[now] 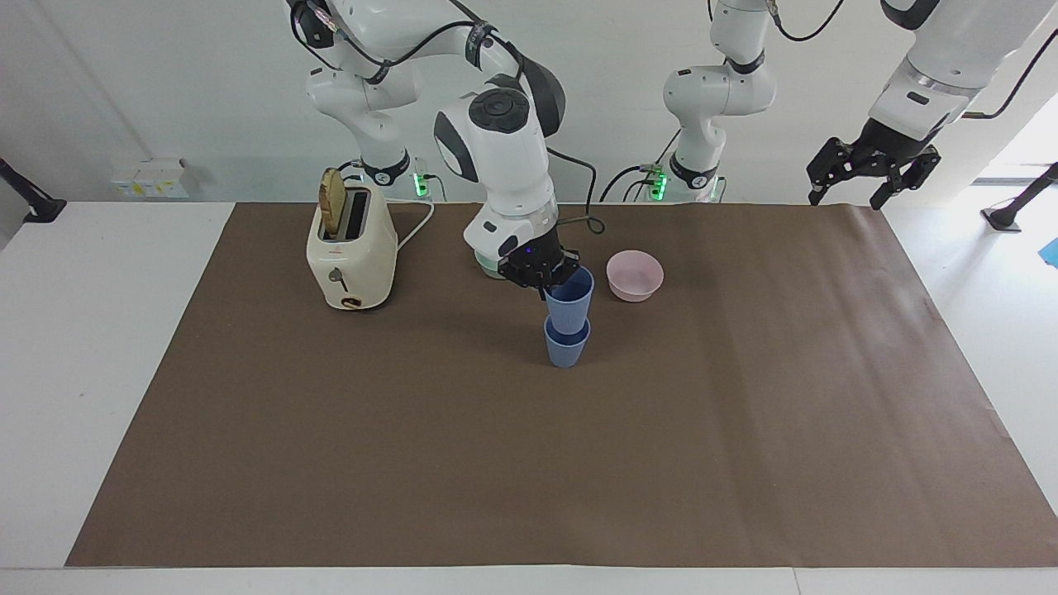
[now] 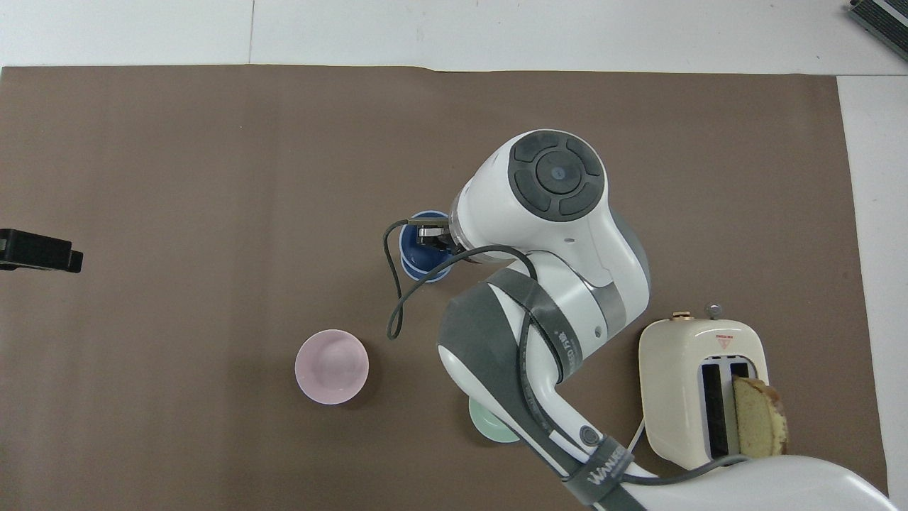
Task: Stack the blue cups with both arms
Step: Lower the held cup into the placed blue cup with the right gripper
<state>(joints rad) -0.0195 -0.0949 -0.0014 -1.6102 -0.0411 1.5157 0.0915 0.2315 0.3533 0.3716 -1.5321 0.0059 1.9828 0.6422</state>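
One blue cup stands on the brown mat near the table's middle. The second blue cup sits upright in it, its upper half sticking out. My right gripper is shut on the upper cup's rim, on the side toward the robots. In the overhead view the right arm covers part of the stack, and the right gripper shows at its rim. My left gripper is open and empty, raised over the mat's corner at the left arm's end, where it waits; its tip shows in the overhead view.
A pink bowl stands beside the stack, toward the left arm's end. A mint-green bowl lies nearer to the robots, mostly hidden by the right arm. A cream toaster with a bread slice stands toward the right arm's end.
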